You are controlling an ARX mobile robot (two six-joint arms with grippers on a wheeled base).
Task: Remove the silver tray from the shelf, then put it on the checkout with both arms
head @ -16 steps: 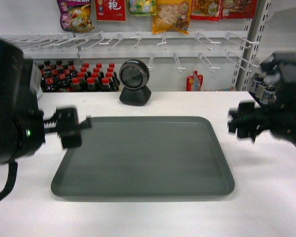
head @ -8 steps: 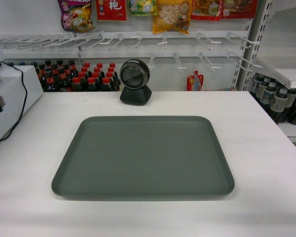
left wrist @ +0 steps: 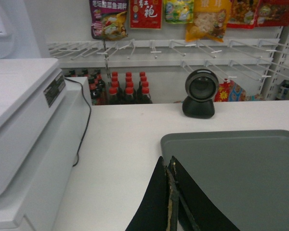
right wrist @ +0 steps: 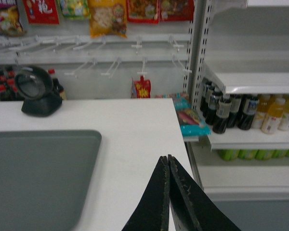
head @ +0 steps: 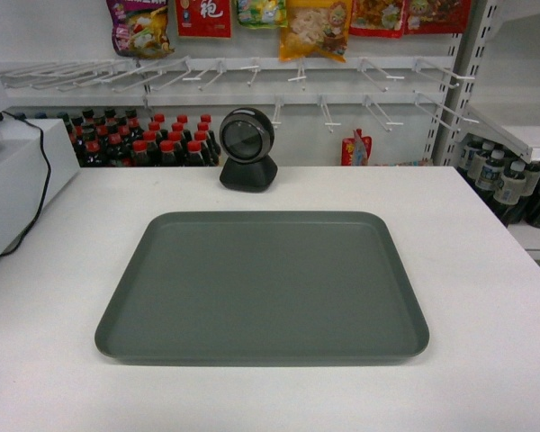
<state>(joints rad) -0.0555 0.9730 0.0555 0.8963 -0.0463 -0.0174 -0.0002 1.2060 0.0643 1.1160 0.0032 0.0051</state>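
Note:
The silver tray [head: 263, 283] lies flat on the white checkout [head: 486, 270], dark grey-green with a low rim; nothing touches it. It also shows in the left wrist view [left wrist: 241, 168] and the right wrist view [right wrist: 33, 178]. Neither arm appears in the head view. My left gripper [left wrist: 167, 161] is shut, its black fingers pressed together and pulled back from the tray. My right gripper [right wrist: 167, 159] is shut and empty, held back from the checkout, out of the head view. A white shelf [right wrist: 260, 84] stands off the checkout's right end.
A black round scanner [head: 247, 148] stands behind the tray. A white register box [left wrist: 24, 134] with a black cable [left wrist: 86, 120] sits at the left. Red-capped bottles [head: 144, 144] and hanging snack bags [head: 310, 27] line the back wall. Drink bottles [right wrist: 250, 113] fill the right shelf.
Both arms, beside the tray's left and right edges one second ago, have pulled back out of the head view. The tray stays where it lay.

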